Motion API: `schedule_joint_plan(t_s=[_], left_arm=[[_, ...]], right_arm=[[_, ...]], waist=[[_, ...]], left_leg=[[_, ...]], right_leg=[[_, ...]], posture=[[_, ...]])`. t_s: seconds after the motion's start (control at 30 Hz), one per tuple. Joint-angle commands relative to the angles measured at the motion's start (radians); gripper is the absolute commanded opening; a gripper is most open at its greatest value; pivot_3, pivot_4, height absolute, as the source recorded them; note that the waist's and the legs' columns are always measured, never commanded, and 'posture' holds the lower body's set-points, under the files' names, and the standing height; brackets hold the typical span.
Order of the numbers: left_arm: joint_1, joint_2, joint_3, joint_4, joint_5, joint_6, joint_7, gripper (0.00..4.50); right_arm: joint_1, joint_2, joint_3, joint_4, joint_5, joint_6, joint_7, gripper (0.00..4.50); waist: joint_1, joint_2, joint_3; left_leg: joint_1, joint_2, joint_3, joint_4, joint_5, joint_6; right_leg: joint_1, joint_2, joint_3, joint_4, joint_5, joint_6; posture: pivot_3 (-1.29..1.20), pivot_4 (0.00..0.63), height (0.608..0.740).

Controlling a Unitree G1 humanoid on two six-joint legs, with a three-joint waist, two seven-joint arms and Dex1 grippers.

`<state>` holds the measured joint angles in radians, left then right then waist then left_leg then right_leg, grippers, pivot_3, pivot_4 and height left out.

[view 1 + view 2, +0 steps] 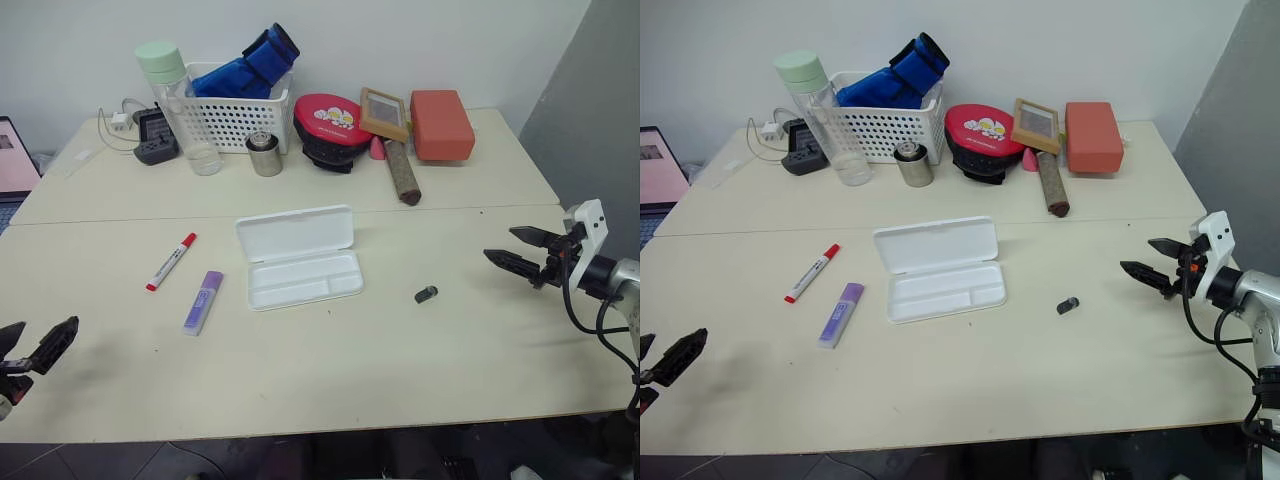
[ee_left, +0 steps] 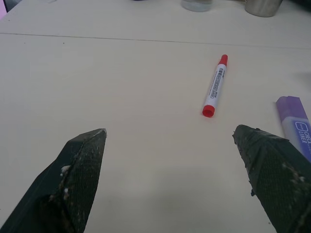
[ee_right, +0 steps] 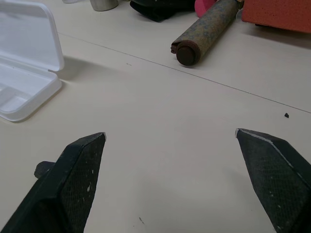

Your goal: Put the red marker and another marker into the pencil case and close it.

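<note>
Nearest the camera, at the table's [image 1: 320, 380] near-left corner, the left gripper [image 1: 25, 352] hovers just above the surface with its two black fingers spread wide and nothing between them. Taking the pencil case [image 1: 300, 262] as the landmark — it lies open in the middle of the table, lid folded back toward the wall, tray bare — the left gripper sits well to the case's left and nearer the camera. The purple highlighter [image 1: 203, 301] lies just left of the case, and the red marker [image 1: 171, 261] a little further left, tilted, both between the case and the left gripper but well apart from its fingers. The right gripper [image 1: 522, 250] hangs well to the right of the case, likewise released and empty, pointing toward it. A small dark object [image 1: 426, 294] rests between the case and that gripper.

The surface is a pale cream tabletop against a white wall. Behind the case stand a white lattice basket [image 1: 235, 118], a clear bottle [image 1: 180, 105], a metal cup [image 1: 265, 154], a brown roller [image 1: 402, 172] and an orange-red block [image 1: 441, 124].
</note>
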<state>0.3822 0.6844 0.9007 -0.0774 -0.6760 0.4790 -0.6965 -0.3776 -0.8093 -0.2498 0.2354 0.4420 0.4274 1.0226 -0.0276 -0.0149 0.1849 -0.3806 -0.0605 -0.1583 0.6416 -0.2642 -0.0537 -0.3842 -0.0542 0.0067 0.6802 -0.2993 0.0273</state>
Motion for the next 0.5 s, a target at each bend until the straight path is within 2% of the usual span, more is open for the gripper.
schedule_joint_plan(t_s=[0.03, 0.5], left_arm=[[0.002, 0.006, 0.044, -0.011, -0.019, -0.017, -0.013, 4.45], [-0.021, 0.008, 0.003, -0.012, -0.008, -0.009, 0.011, 4.45]], right_arm=[[-0.025, -0.02, -0.009, -0.018, 0.0, -0.009, 0.007, 4.5], [-0.034, -0.018, -0.003, -0.008, 0.001, -0.017, 0.008, 4.5]], waist=[[0.0, 0.0, 0.0], [0.0, 0.0, 0.0]], left_leg=[[0.0, 0.0, 0.0, 0.0, 0.0, 0.0], [0.0, 0.0, 0.002, 0.0, 0.0, 0.0]], right_leg=[[0.0, 0.0, 0.0, 0.0, 0.0, 0.0], [-0.001, 0.0, 0.002, 0.0, 0.0, 0.0]], posture=[[0.0, 0.15, 0.74], [0.0, 0.15, 0.74]])
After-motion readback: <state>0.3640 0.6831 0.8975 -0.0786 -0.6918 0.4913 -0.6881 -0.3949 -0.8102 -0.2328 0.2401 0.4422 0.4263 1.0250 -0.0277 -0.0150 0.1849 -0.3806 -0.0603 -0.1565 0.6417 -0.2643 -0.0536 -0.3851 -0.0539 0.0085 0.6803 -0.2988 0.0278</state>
